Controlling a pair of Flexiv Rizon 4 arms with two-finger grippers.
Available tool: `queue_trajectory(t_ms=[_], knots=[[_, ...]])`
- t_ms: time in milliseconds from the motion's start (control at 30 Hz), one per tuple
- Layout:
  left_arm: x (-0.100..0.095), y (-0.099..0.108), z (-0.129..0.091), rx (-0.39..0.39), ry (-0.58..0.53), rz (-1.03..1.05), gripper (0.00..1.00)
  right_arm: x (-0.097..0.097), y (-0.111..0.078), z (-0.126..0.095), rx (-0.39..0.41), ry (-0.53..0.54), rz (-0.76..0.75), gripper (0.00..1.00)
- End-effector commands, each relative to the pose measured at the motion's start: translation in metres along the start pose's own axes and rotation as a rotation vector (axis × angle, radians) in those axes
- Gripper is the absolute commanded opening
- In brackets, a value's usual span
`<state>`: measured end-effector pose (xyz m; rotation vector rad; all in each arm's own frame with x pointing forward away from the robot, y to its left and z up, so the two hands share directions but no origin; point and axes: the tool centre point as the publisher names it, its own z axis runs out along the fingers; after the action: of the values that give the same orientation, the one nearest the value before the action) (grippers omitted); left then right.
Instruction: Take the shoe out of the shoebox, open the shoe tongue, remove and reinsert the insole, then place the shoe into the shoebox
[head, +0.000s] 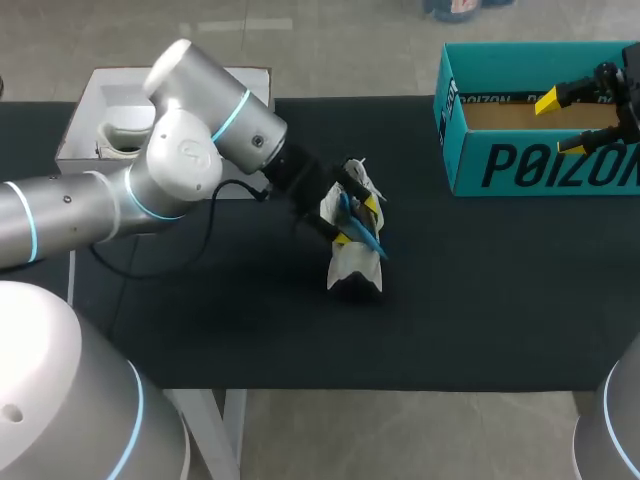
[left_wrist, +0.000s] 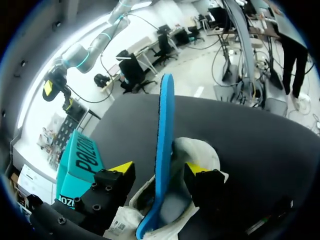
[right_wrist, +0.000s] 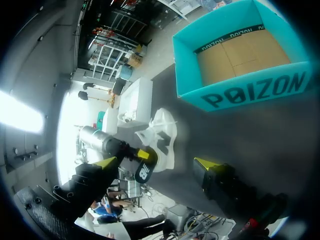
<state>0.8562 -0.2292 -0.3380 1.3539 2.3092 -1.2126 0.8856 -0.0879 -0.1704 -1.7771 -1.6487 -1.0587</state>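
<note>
Black table (head: 480, 300). A white shoe (head: 352, 270) stands upright near its centre. A teal shoebox (head: 530, 165), open side up, sits behind and right of the shoe. A white box (head: 95, 110) sits behind and left of the shoe.

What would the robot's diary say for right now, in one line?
shoe out on table | blue insole sticking up from it, at left gripper | right gripper open over empty shoebox

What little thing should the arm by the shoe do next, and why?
Probably shut the left gripper on the blue insole: it stands upright between the open fingers, its lower end inside the white shoe on the table, so a grip seems needed before moving it either way.
</note>
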Motion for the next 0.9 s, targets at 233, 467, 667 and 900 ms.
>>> queue_trajectory(t_ms=[233, 467, 667, 900], knots=[[-0.005, 0.007, 0.002, -0.067, 0.020, -0.007, 0.00, 0.000, 0.000, 0.000, 0.000, -0.003, 0.000, 1.00], [-0.006, -0.001, -0.005, -0.016, -0.039, -0.021, 0.00, 0.000, 0.000, 0.000, 0.000, -0.003, 0.000, 1.00], [-0.007, -0.012, -0.004, 0.048, -0.060, -0.013, 0.00, 0.000, 0.000, 0.000, 0.000, -0.003, 0.000, 1.00], [-0.012, -0.027, -0.006, 0.129, -0.068, 0.006, 0.00, 0.000, 0.000, 0.000, 0.000, -0.003, 0.000, 1.00]])
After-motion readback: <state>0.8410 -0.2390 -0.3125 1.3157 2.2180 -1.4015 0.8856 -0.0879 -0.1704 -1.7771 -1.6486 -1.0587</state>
